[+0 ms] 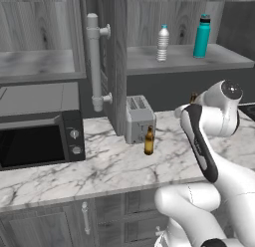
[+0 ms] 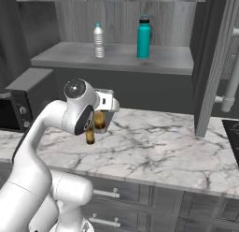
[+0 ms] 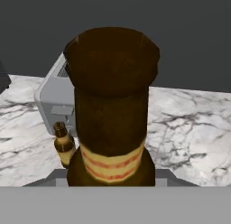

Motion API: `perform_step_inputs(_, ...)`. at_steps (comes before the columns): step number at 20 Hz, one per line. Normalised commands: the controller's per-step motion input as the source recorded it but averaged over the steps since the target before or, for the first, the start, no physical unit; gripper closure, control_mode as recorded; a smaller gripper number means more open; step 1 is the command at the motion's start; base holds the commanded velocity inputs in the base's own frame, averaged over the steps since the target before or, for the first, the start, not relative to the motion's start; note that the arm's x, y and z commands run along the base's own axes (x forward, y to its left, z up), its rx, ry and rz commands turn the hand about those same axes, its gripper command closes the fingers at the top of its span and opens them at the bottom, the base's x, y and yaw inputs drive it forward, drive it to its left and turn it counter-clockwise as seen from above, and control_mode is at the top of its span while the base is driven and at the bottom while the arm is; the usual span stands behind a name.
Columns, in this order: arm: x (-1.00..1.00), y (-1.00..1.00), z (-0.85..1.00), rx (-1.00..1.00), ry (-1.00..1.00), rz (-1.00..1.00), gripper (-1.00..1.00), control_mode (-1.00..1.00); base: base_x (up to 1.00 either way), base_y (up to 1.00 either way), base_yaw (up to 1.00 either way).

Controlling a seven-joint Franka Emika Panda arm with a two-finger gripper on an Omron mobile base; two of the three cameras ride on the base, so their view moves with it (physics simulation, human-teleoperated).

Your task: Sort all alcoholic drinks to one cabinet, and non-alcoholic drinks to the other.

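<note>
**A:** What do you have closest to you?

**B:** Your gripper [image 3: 111, 180] is closed tight on a beer bottle [image 3: 111, 105]. In the hand view its brown neck and top rise right in front of the camera, and a pale band with red stripes wraps it lower down. From the right base view you see the held bottle's lower part hanging under the hand, above the counter [image 2: 154, 147].

**A:** And past that?

**B:** Take the toaster [image 1: 139, 119] as your marker. The second beer bottle [image 1: 149, 140] stands upright on the marble just in front of the toaster, near its right corner. In the hand view you see it small, to the left of the held one, with the toaster behind it.

**A:** To the side of the toaster?

**B:** A microwave [image 1: 40, 139] sits on the counter well to the left of the toaster. The open cabinet door [image 1: 113, 57] with its pale bar handle [image 1: 94, 61] hangs just above and left of the toaster.

**A:** Farthest back?

**B:** Above and behind the toaster, on the cabinet shelf [image 1: 184, 61], you have the clear water bottle [image 1: 163, 43] and, to its right and apart from it, the teal flask [image 1: 202, 36], both upright.
</note>
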Motion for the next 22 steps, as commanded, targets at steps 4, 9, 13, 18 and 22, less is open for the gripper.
perform_step_inputs(4,-0.18,0.00,0.25,0.00,0.00,0.02,1.00,-1.00,0.00,0.00,0.00)
perform_step_inputs(9,-0.19,0.00,0.26,0.00,0.00,0.01,1.00,-1.00,0.00,0.00,0.00)
perform_step_inputs(13,-0.16,0.00,0.21,0.00,0.00,0.00,1.00,-1.00,0.00,0.00,0.00)
perform_step_inputs(18,-0.08,0.01,0.13,0.00,0.00,0.00,1.00,-1.00,0.00,0.00,0.00)
perform_step_inputs(22,-0.05,0.05,0.11,0.00,0.00,0.00,1.00,-1.00,0.00,0.00,0.00)
